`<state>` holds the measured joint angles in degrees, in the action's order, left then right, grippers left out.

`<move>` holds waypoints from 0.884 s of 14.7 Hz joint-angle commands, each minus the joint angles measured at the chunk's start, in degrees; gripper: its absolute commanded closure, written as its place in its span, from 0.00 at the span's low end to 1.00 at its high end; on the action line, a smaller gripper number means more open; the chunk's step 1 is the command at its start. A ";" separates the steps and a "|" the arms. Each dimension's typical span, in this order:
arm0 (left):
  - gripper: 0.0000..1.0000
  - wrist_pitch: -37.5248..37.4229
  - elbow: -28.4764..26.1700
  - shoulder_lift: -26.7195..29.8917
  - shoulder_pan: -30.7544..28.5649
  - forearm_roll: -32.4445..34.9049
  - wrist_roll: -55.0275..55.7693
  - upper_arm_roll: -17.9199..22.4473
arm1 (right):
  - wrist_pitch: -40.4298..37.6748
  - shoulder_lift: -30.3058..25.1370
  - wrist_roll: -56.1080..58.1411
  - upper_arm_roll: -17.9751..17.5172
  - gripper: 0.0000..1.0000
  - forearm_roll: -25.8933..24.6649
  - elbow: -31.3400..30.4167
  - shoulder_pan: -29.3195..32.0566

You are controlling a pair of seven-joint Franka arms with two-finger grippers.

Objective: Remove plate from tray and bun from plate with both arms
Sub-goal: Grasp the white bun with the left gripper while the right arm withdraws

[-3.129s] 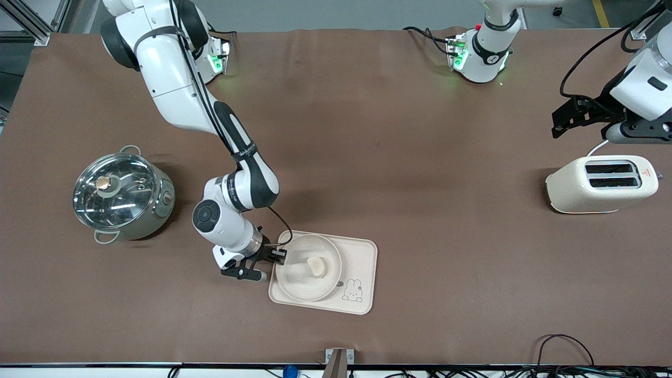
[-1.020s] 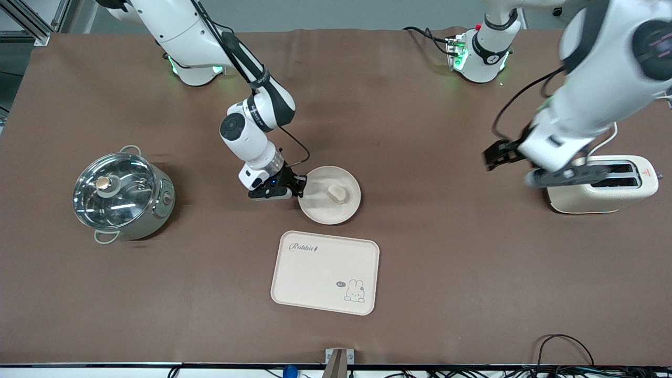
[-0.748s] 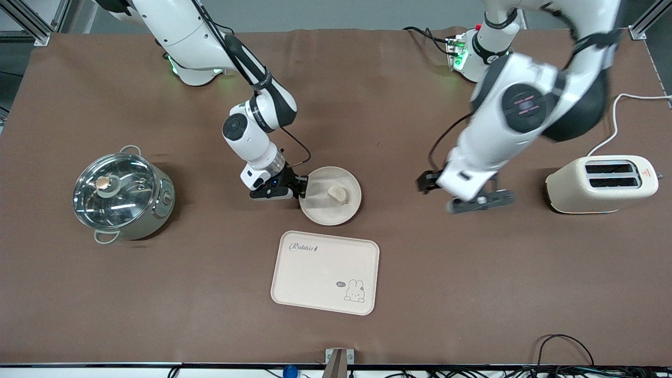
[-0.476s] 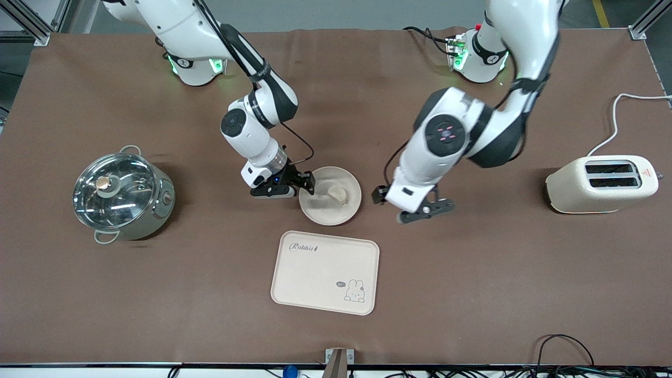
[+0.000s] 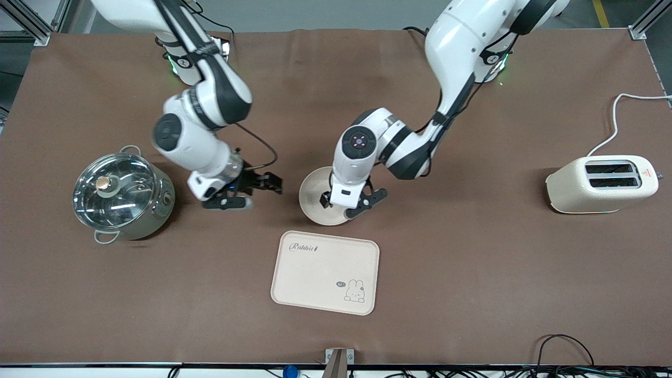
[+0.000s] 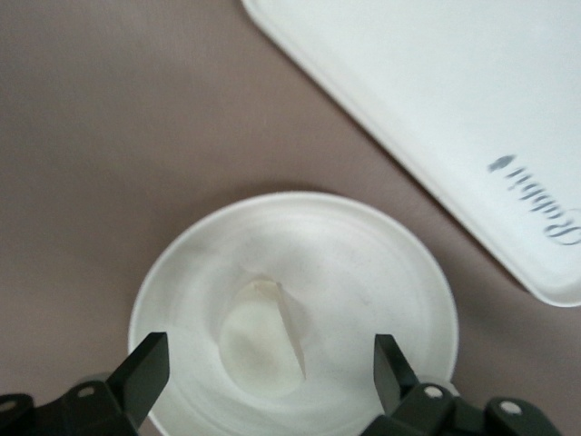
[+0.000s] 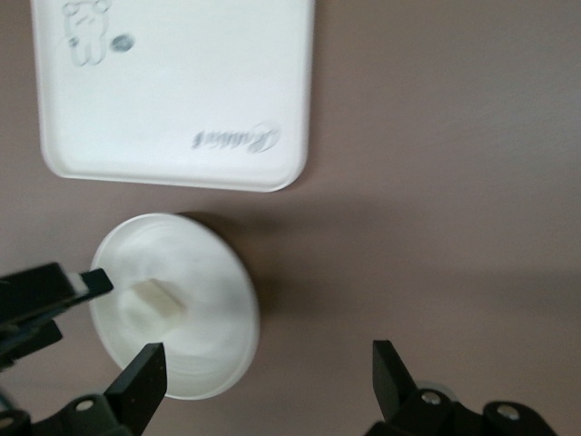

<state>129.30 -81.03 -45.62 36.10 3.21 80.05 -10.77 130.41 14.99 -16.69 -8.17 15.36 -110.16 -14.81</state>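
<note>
The round cream plate (image 5: 313, 192) rests on the brown table, farther from the front camera than the rabbit tray. The bun (image 6: 263, 341) lies in it; the left arm hides the bun in the front view. My left gripper (image 5: 349, 202) hangs open over the plate, and in the left wrist view (image 6: 268, 368) the bun lies between its two fingers, apart from both. My right gripper (image 5: 260, 188) is open and empty, over bare table between the plate and the pot. The right wrist view shows the plate (image 7: 195, 336) and the bun (image 7: 154, 304) beside my right gripper (image 7: 268, 372).
A cream rectangular tray (image 5: 325, 273) with a rabbit drawing lies nearer the front camera than the plate, with nothing on it. A steel pot (image 5: 123, 194) with a glass lid stands toward the right arm's end. A cream toaster (image 5: 601, 184) stands toward the left arm's end.
The right gripper carried the plate with the bun from the tray to the table, let go and drew back toward the pot. The left arm swung from the toaster to over the plate.
</note>
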 commanded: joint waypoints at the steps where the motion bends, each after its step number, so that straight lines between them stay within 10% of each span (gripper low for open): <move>1: 0.02 -0.19 2.01 -2.11 1.60 1.53 5.18 0.49 | -8.04 -5.31 0.25 -0.89 0.00 -7.33 2.04 5.48; 9: 0.26 -0.19 1.66 -5.10 3.10 1.88 10.56 0.49 | -32.13 -12.87 11.49 7.01 0.00 -9.47 14.35 14.37; 13: 0.57 -0.28 1.75 -4.84 2.84 1.88 10.56 0.49 | -38.91 -13.32 17.91 12.55 0.00 -11.13 21.20 14.55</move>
<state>129.53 -80.41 -50.40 38.60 3.95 89.30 -10.70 94.25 1.63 -1.12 2.91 6.30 -91.79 -0.31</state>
